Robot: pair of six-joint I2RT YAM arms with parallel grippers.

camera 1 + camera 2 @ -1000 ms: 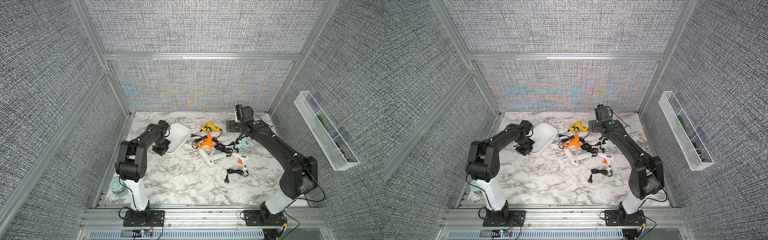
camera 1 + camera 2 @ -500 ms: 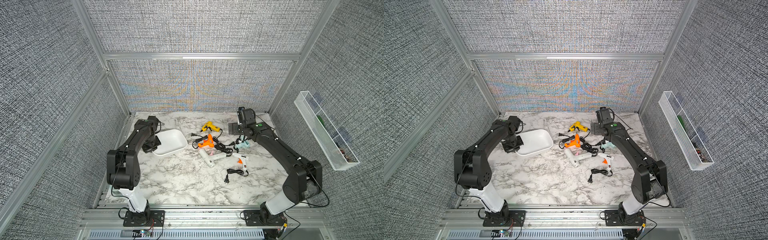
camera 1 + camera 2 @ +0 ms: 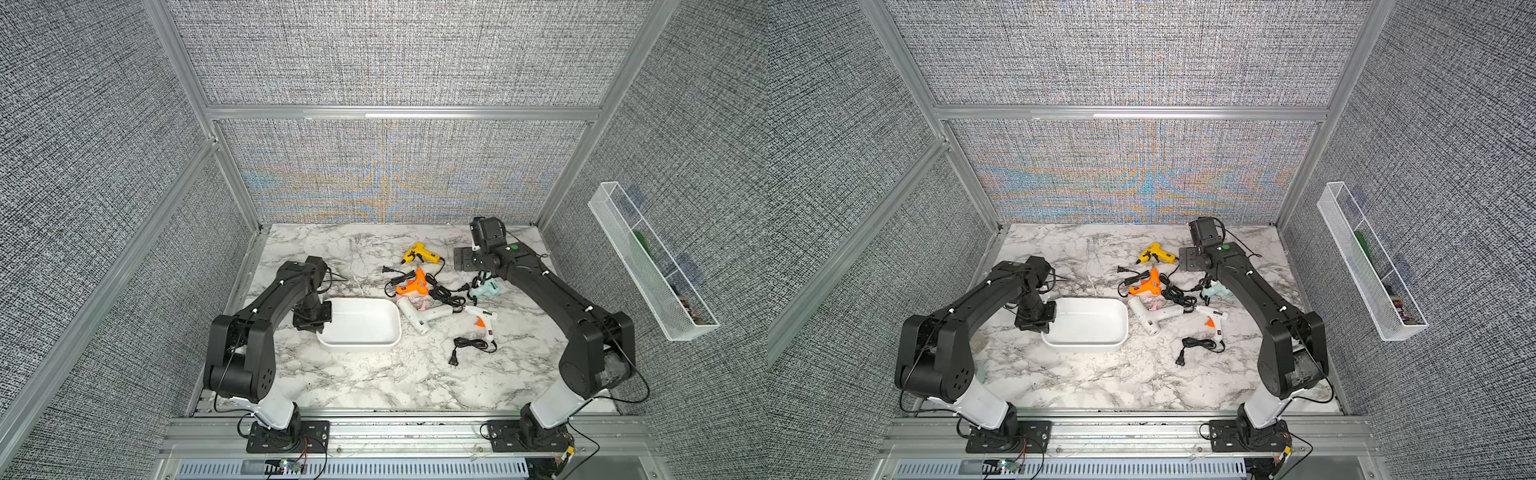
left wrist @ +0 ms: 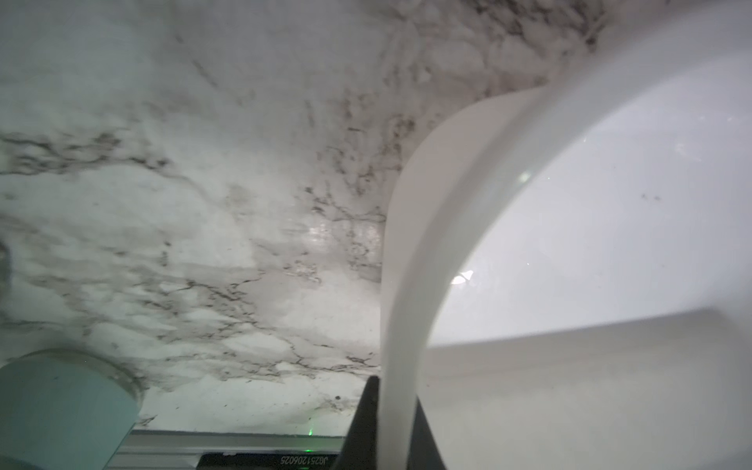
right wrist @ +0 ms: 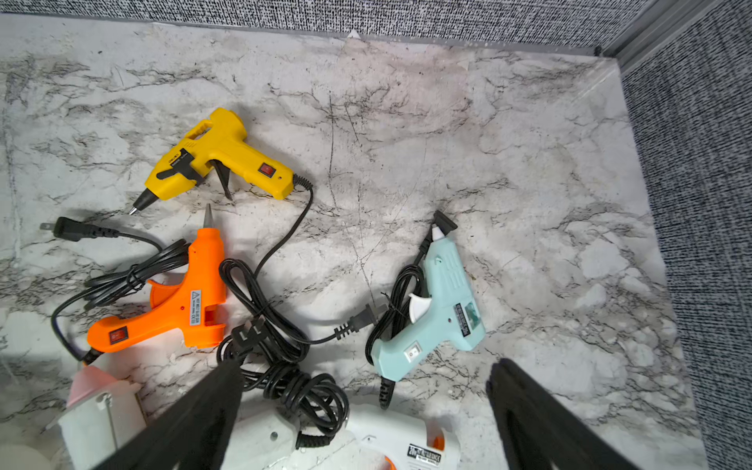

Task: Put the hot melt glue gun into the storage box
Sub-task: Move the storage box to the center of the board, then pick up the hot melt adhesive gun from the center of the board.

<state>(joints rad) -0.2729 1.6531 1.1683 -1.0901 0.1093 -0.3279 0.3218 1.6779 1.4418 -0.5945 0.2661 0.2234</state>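
Tool (image 4: 394, 396) tight on storage box (image 4: 419, 228) rim

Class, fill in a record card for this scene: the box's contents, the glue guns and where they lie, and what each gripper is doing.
storage box: white, empty, on the marble table
glue guns: five, all on the table outside the box: yellow gun, orange gun, pale blue gun, pink-trimmed white gun, orange-trimmed white gun
left gripper: shut on the storage box's rim
right gripper: open, over the pale blue gun, holding nothing
task status: no gun in the box yet
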